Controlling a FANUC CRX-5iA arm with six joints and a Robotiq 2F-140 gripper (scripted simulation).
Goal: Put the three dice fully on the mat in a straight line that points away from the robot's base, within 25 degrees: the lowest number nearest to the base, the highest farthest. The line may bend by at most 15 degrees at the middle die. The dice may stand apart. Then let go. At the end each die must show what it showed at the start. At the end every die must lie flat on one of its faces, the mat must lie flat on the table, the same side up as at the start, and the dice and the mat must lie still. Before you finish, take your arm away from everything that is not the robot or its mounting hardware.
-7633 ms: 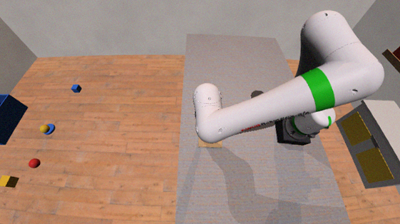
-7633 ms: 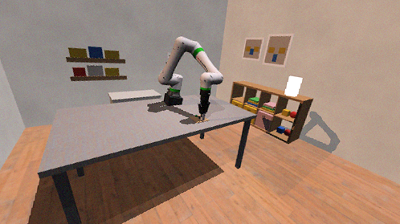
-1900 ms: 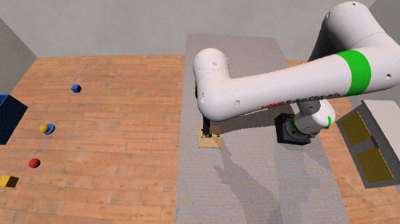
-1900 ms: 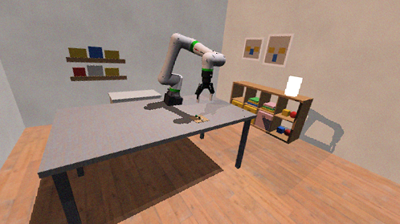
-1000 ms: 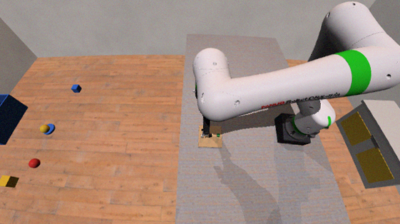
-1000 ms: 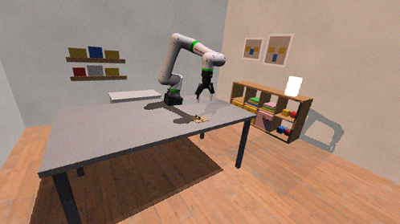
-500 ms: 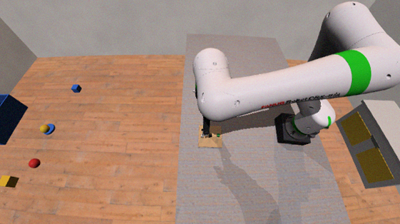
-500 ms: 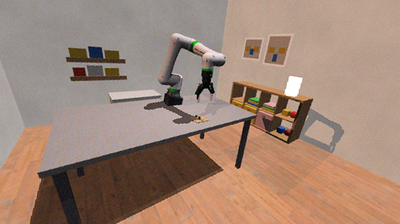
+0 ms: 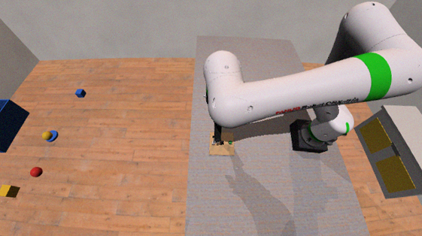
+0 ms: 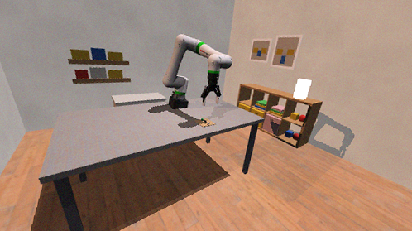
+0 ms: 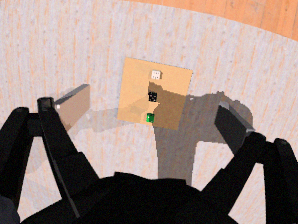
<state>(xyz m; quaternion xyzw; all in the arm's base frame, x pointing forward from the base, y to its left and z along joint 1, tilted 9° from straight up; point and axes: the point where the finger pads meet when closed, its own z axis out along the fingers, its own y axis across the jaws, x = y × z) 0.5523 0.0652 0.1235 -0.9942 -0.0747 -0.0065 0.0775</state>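
Observation:
The tan mat [image 9: 226, 152] [image 10: 210, 123] [image 11: 132, 75] lies flat on the table. In the wrist view a white die [image 11: 156, 74], a black die [image 11: 152, 96] and a green die [image 11: 150, 118] stand apart on it in a nearly straight row. The green die also shows in the top view [image 9: 230, 142] and is nearest the base; the white die is farthest. Their numbers are too small to read surely. My gripper [image 10: 210, 103] [image 11: 153, 104] is wide open and empty, high above the mat. In the top view it partly hides the dice.
The grey table [image 9: 249, 211] [image 10: 114, 138] carries the robot's base [image 9: 309, 138] [image 10: 178, 102]. The table's far edge runs beyond the white die's side of the mat. The arm's shadow crosses the mat and part of the dice row. Toys and a blue bin [image 9: 10, 129] are on the floor, off the table.

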